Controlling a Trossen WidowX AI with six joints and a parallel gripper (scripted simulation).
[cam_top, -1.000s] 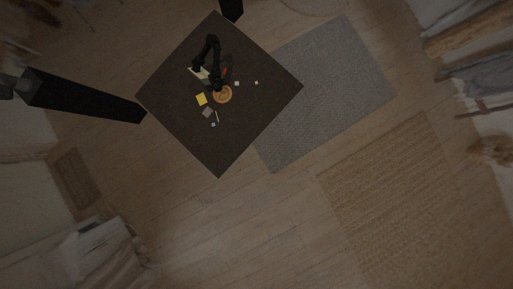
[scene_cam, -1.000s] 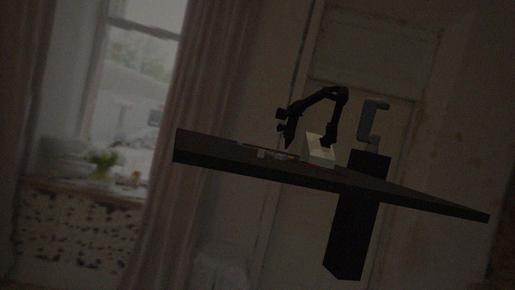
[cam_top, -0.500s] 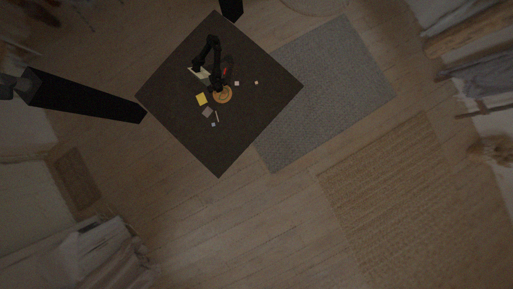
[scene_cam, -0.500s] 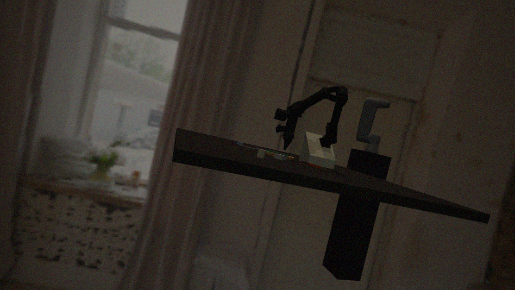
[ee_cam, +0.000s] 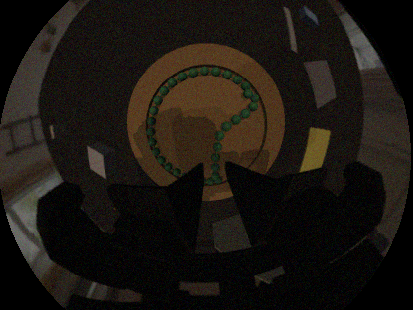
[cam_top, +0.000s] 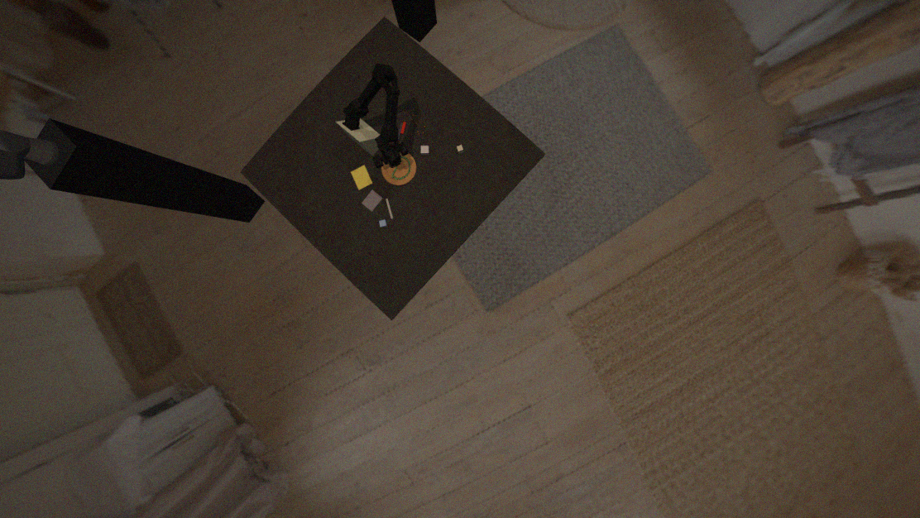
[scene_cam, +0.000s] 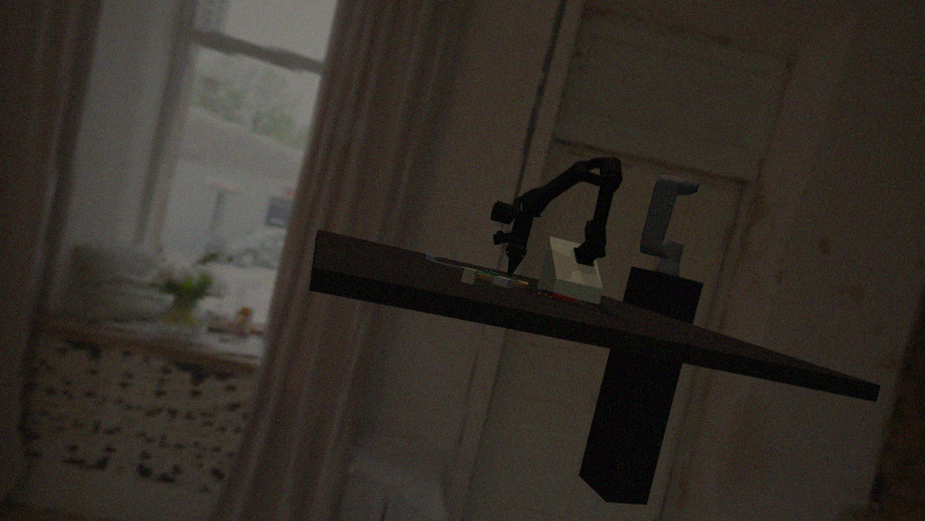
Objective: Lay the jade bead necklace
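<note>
The round orange bead board [cam_top: 399,182] [ee_cam: 276,124] lies flat on the dark table. The green jade bead necklace [ee_cam: 205,71] lies on it. In the wrist view, its top and left beads follow the groove. On the right, the string bends inward at a corner and runs across the board's inside to the bottom, leaving the right side of the groove bare. My gripper [cam_top: 395,165] [scene_cam: 511,273] [ee_cam: 213,166] is partly open, low over the board's near edge. Beads show between and just below its fingertips, with a gap on both sides. The left finger hides some bottom beads.
A yellow block [cam_top: 361,177] [ee_cam: 317,149], a mauve block [cam_top: 371,200] [ee_cam: 321,83], a pale stick [cam_top: 389,208] [ee_cam: 291,30] and a small blue block [cam_top: 382,223] lie beside the board. A pinkish-white cube [cam_top: 424,149] [ee_cam: 97,161] and a red piece [cam_top: 403,127] are opposite. A cream box [scene_cam: 577,290] stands near the arm's base.
</note>
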